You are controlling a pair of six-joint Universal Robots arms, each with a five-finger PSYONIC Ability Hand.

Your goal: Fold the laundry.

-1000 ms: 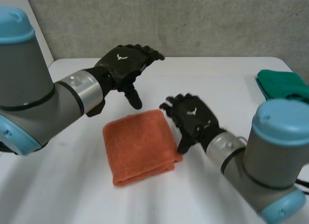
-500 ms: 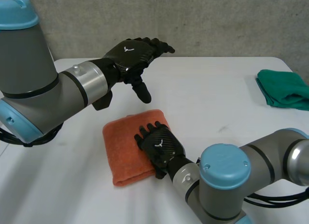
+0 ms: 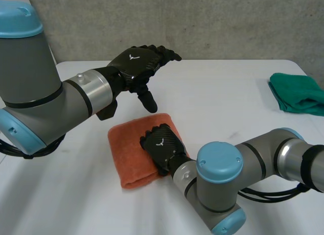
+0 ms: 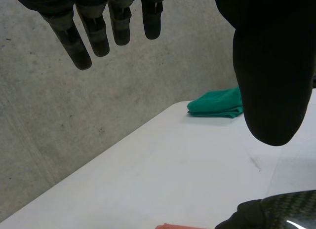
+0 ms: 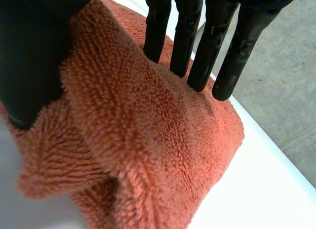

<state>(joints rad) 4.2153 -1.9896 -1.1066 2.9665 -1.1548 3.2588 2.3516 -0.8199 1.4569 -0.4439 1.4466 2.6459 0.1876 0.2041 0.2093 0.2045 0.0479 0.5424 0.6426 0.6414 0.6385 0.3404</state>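
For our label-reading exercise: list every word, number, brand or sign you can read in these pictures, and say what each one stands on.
No words or numbers can be read anywhere.
Small white emblem, no letters: on the back of the left hand.
The same emblem: on the back of the right hand.
The orange towel, green cloth and table bear no text.

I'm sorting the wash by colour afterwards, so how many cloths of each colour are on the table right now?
orange towel: 1
green cloth: 1
Total: 2
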